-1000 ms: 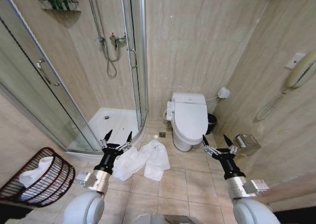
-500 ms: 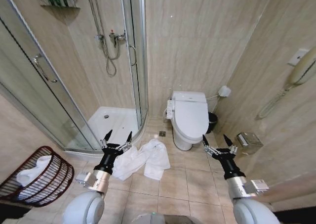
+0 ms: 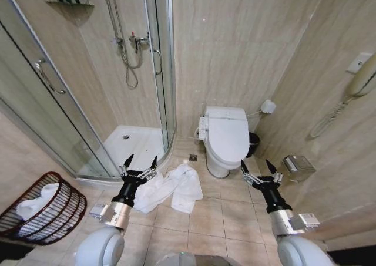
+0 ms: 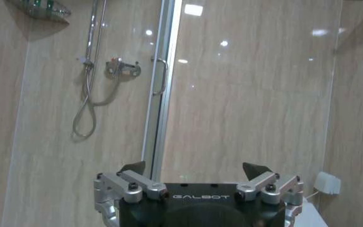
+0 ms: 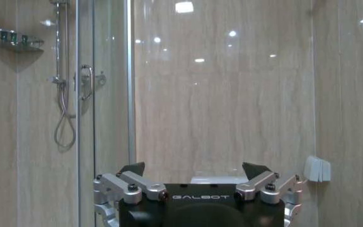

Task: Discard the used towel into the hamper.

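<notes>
Beige-tiled bathroom floor (image 3: 223, 219): crumpled white towel (image 3: 176, 188) lies near the left gripper (image 3: 140, 161); dark red-brown wire hamper (image 3: 56, 219) stands far left. Both grippers, right gripper (image 3: 255, 166) included, hover wide open. You should descend and pinch a thick fold.

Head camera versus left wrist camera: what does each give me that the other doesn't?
Head view alone: the towel crumpled on the floor tiles, the hamper off to the robot's left with white cloth already inside, the toilet, and the right gripper, jaws open. Left wrist view alone: nothing extra, just a closer look at the wall. Both: the left gripper, jaws open and empty, and the shower hose on the shower wall.
</notes>
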Motion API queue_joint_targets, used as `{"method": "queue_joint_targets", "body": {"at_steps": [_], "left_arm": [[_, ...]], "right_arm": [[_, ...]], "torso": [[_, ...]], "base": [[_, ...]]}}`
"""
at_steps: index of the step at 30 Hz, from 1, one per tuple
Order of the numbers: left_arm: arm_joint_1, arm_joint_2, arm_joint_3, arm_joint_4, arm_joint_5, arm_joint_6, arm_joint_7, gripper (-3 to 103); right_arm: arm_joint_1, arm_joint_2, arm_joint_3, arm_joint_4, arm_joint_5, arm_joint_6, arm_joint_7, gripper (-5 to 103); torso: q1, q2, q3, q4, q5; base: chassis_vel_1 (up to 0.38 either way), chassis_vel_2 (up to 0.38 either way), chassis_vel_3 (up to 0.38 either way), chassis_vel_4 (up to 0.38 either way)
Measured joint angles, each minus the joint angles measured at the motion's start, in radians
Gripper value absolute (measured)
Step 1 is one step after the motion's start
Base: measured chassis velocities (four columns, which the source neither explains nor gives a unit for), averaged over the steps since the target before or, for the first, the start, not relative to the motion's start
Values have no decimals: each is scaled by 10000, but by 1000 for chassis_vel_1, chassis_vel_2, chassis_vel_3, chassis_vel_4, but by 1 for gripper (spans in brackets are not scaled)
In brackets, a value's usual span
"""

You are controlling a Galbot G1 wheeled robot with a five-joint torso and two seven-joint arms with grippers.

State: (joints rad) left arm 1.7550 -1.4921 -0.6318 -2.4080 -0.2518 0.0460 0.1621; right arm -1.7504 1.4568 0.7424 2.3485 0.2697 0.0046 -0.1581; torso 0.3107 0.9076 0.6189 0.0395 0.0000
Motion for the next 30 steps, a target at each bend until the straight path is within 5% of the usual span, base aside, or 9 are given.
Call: {"method": "queue_joint_targets", "body": {"at_steps": [30], "left_arm": [[0, 0, 0, 0, 0, 0, 0, 100]], "right_arm": [[0, 0, 0, 0, 0, 0, 0, 100]], "torso": [[-598, -1394, -795, 0, 1]], "base": [[0, 0, 0, 0]]}}
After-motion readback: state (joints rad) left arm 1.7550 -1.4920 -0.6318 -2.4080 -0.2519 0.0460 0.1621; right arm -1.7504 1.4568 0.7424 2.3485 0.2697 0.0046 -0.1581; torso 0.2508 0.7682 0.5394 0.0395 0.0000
